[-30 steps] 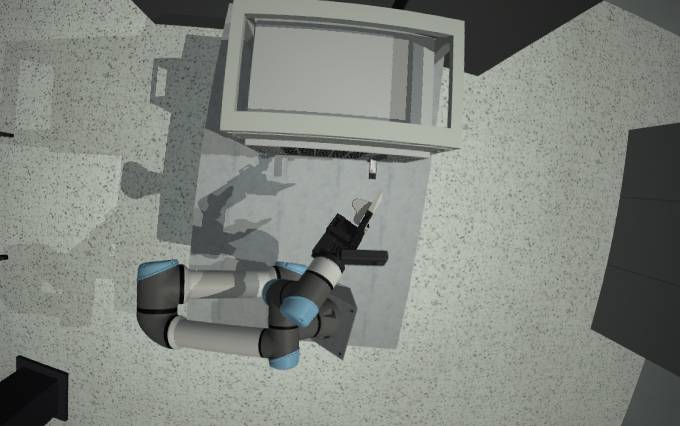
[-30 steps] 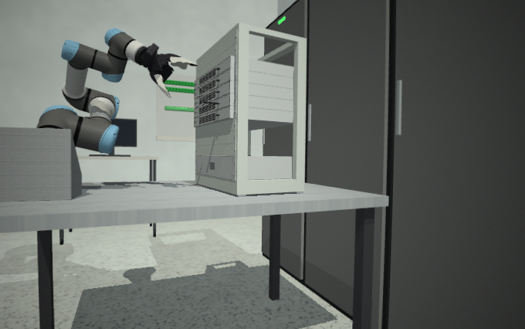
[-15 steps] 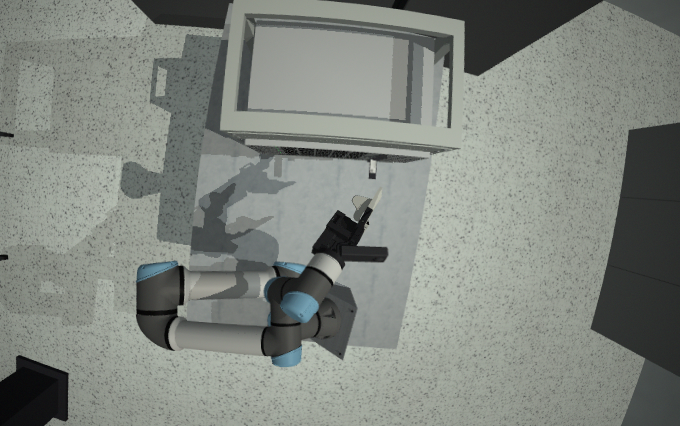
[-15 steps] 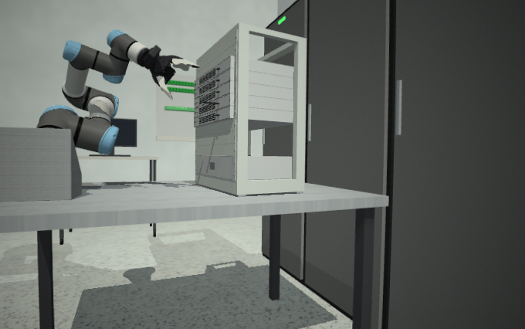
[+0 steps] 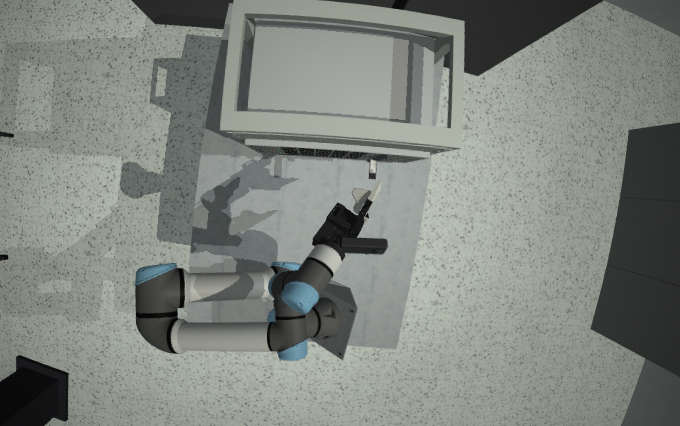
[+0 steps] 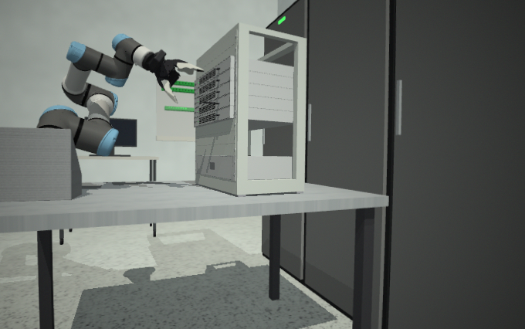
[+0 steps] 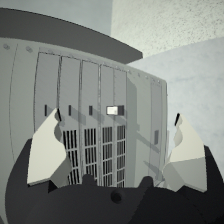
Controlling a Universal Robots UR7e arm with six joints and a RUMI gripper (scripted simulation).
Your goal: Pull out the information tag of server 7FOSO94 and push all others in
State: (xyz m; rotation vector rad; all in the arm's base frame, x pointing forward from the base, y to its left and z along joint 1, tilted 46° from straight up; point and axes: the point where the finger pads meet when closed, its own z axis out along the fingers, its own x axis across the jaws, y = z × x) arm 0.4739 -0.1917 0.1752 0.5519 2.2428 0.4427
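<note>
Gripper [image 5: 368, 187] [image 6: 189, 86] [image 7: 118, 111] fingers stand fully spread, with nothing between them, in front of the server rack [image 5: 341, 122] [image 6: 242, 127] [image 7: 24, 100]. Both pale fingertips [image 6: 189, 69] are apart from the rack's front, one higher than the other in the exterior view. One information tag [image 5: 372, 168] [image 6: 208, 102] [image 7: 112, 110] sticks out from the stacked servers [image 6: 207, 96] [image 7: 90, 82]; the exterior view puts it at the fourth server from the top. Its light face and dark end show from above, and in the wrist view it lies across the gap between the fingertips, beyond them and untouched. Its lettering is too small to read, so whether it carries 7FOSO94, and whether it is out to its stop, cannot be told. The other servers show only short dark tabs near their vents; how fully these are seated is unclear. The rack stands upright on the grey table [image 5: 386, 301] [image 6: 329, 199], its feet down on the top. Across from its front, the arm [image 5: 225, 336] [image 6: 93, 62] rises from a grey pedestal [image 6: 35, 162], folded at the elbow, its wrist angled toward the servers. Dark cabinets [image 6: 348, 116] stand behind the rack.
</note>
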